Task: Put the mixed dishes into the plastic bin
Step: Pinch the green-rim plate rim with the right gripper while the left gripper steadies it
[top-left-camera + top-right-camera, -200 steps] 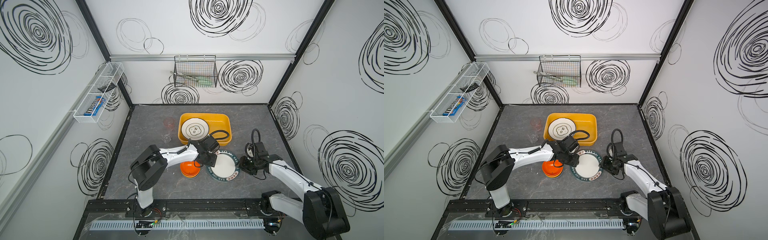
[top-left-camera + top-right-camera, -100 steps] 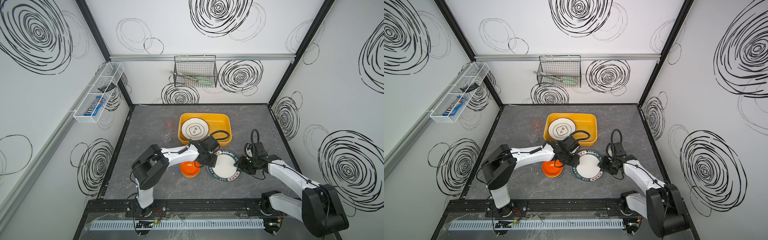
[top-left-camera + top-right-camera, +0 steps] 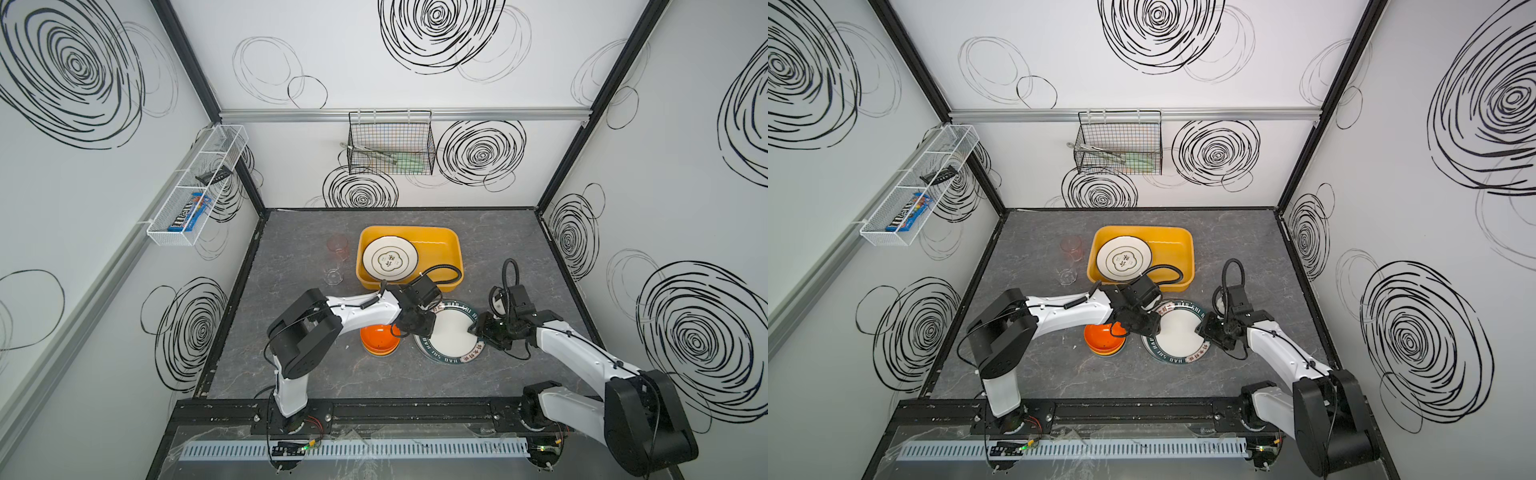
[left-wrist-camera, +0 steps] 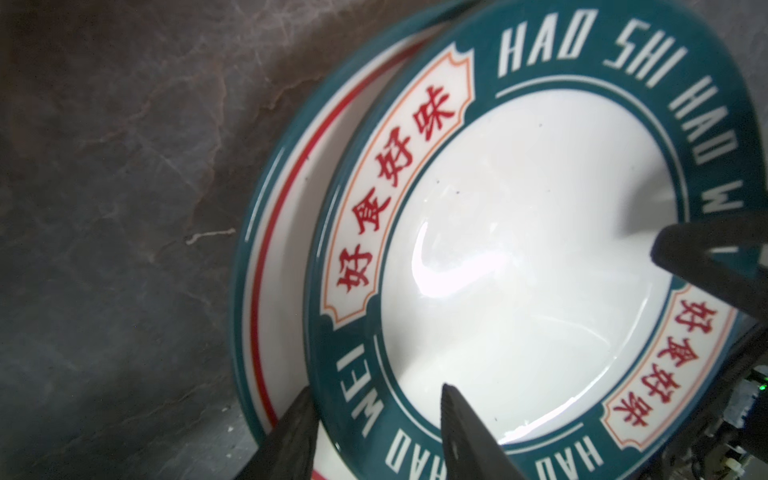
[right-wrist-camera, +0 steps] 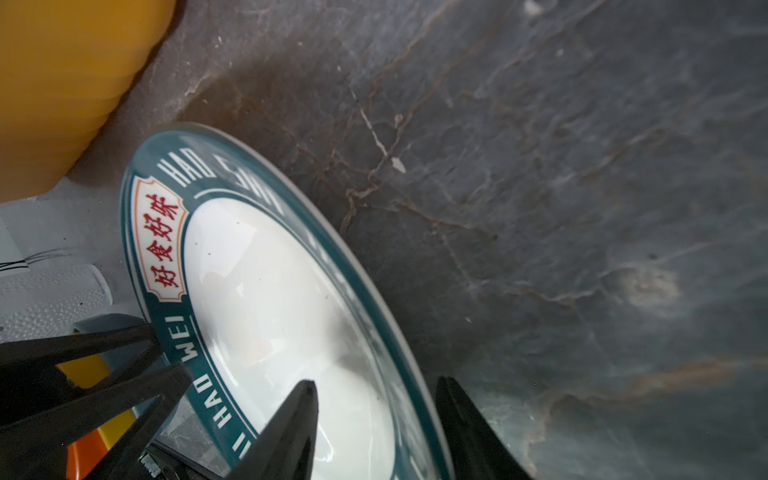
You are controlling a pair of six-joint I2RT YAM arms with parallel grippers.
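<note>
Nearest the arm bases, on the dark grey, stone-veined surface [image 3: 365, 386], two glossy round plates lie stacked. The top plate [image 4: 519, 270] has a white well and a broad dark green rim with white lettering and red characters on cream panels. It sits shifted off the lower plate [image 4: 286, 249], whose green edge and thin red ring show beside it.

The left gripper [image 4: 376, 390] is at the top plate's left edge. Its black, tapered fingers [image 4: 469, 440] stand roughly half spread, one over the white well and the other outside the rim above the lower plate, so the green rim runs between them. The right gripper [image 5: 376, 382] straddles the opposite edge, also half spread, with one finger above the well and one outside above the bare surface. Neither pair is visibly clamped, and whether any finger touches the glaze cannot be told.

Just left of the plates sits a stack of small bowls [image 3: 378, 340], orange on top with a yellow rim beneath, partly under the left arm.

Beyond them the yellow-orange plastic bin [image 3: 451, 249], shallow, smooth and round-cornered, holds one white plate [image 3: 389, 260] with dark rings and dark central characters in its left half. Left of the bin stand a clear cup [image 3: 333, 276] and, farther back, a pinkish cup [image 3: 337, 247].

A black wire basket [image 3: 390, 143] hangs on the back wall, and a white mesh rack [image 3: 195, 187] on the left wall.
</note>
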